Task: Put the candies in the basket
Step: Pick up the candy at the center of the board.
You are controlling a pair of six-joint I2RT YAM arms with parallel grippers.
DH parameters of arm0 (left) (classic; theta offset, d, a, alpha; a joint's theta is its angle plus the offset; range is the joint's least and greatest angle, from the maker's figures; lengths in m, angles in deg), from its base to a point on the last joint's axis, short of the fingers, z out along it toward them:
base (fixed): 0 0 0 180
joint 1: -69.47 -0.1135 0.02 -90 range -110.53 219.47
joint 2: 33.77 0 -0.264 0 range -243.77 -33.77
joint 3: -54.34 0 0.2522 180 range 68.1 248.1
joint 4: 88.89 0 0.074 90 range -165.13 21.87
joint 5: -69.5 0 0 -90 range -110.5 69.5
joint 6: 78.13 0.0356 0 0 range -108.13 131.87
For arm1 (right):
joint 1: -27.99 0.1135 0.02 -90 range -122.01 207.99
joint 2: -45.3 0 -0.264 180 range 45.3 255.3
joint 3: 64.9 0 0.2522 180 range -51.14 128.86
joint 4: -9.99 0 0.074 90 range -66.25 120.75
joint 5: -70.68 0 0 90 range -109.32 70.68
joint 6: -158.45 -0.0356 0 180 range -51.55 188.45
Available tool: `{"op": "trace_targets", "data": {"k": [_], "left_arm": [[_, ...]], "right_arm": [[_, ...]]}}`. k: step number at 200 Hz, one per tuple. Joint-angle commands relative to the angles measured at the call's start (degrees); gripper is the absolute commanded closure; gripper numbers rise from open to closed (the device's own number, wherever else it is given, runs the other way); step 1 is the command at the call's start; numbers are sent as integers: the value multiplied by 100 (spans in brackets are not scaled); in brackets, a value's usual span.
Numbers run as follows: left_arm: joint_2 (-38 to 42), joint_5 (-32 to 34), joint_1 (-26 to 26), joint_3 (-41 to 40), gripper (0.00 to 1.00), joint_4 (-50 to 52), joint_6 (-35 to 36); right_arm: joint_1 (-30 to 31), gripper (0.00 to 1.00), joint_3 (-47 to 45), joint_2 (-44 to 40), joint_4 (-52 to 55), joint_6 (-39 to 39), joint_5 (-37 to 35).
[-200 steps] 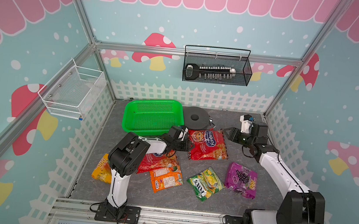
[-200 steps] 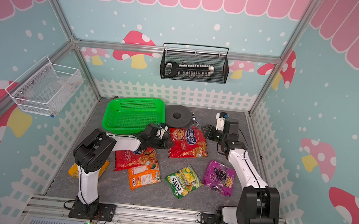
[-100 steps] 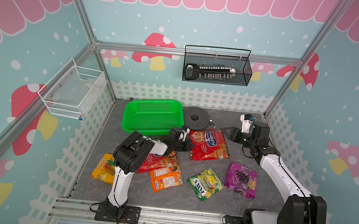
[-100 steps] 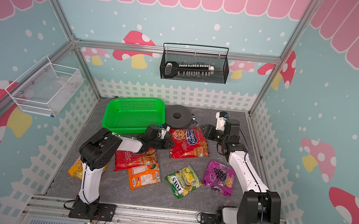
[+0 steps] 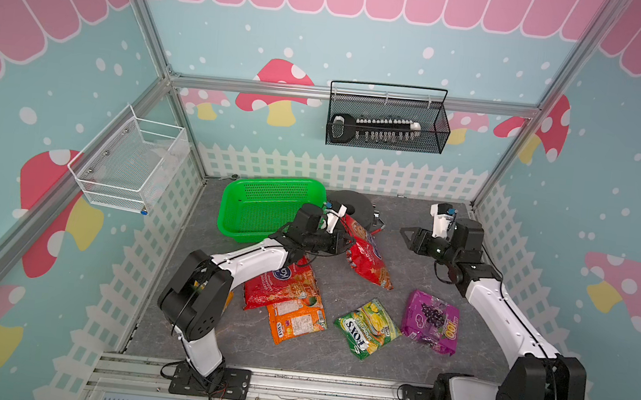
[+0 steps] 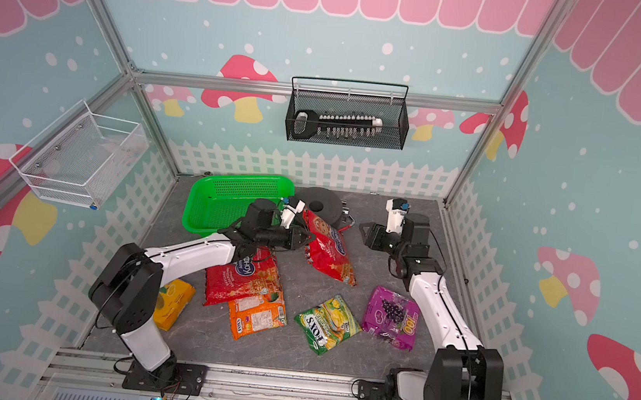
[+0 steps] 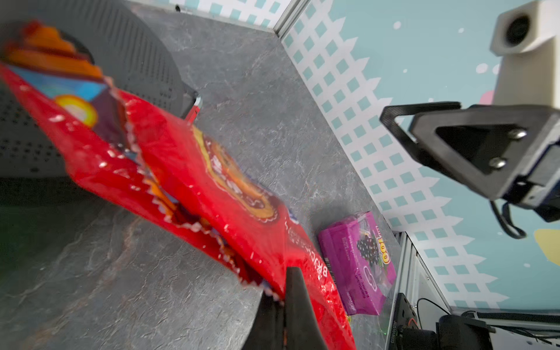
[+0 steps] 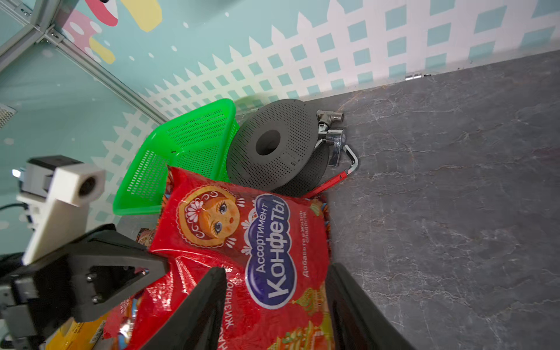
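Left pincer [image 5: 343, 241] clamped on red bag [image 5: 370, 260] edge: lift clear of basket [image 5: 238, 233] rim before release. Right pincer [image 5: 408, 235] parted, empty.

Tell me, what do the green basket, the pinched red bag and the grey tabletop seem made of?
The green basket looks like moulded plastic, glossy, with rows of small holes. The red bag looks like thin shiny plastic film: it crinkles, glints and has a zigzag sealed edge. The tabletop is matte grey with pale veins like stone, possibly a printed sheet.
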State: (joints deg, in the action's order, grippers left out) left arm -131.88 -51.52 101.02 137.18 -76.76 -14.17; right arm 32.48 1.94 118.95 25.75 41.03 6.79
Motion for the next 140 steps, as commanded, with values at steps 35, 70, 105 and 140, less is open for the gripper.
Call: {"op": "trace_targets", "data": {"k": [35,70,105,140], "left_arm": [[443,95,-14,1780,100,1788,576],[385,284,-25,2739,100,2548,1052],[272,1085,-156,3503,100,3243,1460],[129,1292,-304,4107,100,3544,1888]], "right_arm": [[19,43,122,35,-103,377,360],[278,43,183,161,-200,506,569],[775,41,405,538,-43,541,230],[1222,37,626,1073,-306,181,443]]}}
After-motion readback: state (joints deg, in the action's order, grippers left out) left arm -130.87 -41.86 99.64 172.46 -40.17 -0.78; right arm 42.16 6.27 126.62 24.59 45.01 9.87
